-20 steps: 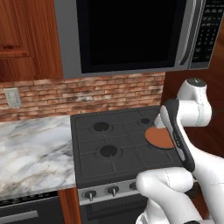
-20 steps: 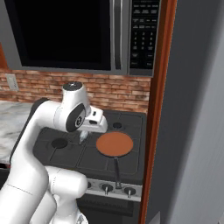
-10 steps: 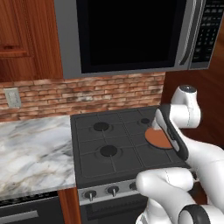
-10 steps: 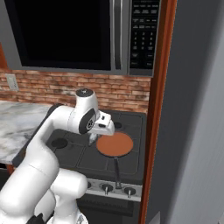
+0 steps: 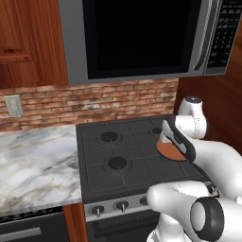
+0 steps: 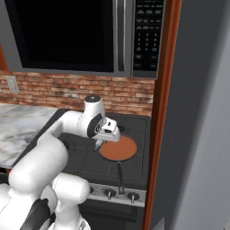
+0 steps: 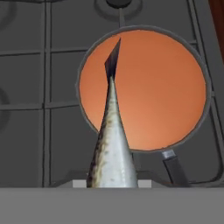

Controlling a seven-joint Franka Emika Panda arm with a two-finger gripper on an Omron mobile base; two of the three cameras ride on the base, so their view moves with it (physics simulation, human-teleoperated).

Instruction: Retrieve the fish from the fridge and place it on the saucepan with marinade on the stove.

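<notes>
Gripper state: the gripper [image 6: 99, 143] is closed on the fish [image 7: 111, 144]; the hand view shows the fish hanging straight out from between the finger tips, so I judge it firmly held.
Where the fish is: up in the air, held above the stove [image 5: 118, 142], with its tail over the far-left part of the saucepan [image 7: 201, 83].
Key relation: the saucepan lies directly below and slightly ahead of the gripper; in the right base view the gripper sits just at the pan's left rim, so a small shift toward the pan's middle is likely needed before letting go.
Long axis: the fish points away from the hand, its dark forked tail reaching over the marinade [image 7: 162, 92] while its thicker body is still over the grate.
Fish surface: slim, tapering, silver-grey with fine dark speckles; it looks smooth and slippery.
Saucepan shape: shallow, round, thin grey rim, with a thin dark handle [image 6: 119, 177] running toward the front knobs [image 6: 109, 192].
Marinade look: a flat, even reddish-orange disc with no ripple.
Stove surface: dark grey with black grates and round burners.
Surroundings: a marble tabletop [image 5: 33, 165] to the left, a brick wall [image 5: 94, 101] behind, a microwave [image 5: 142, 38] overhead.
</notes>
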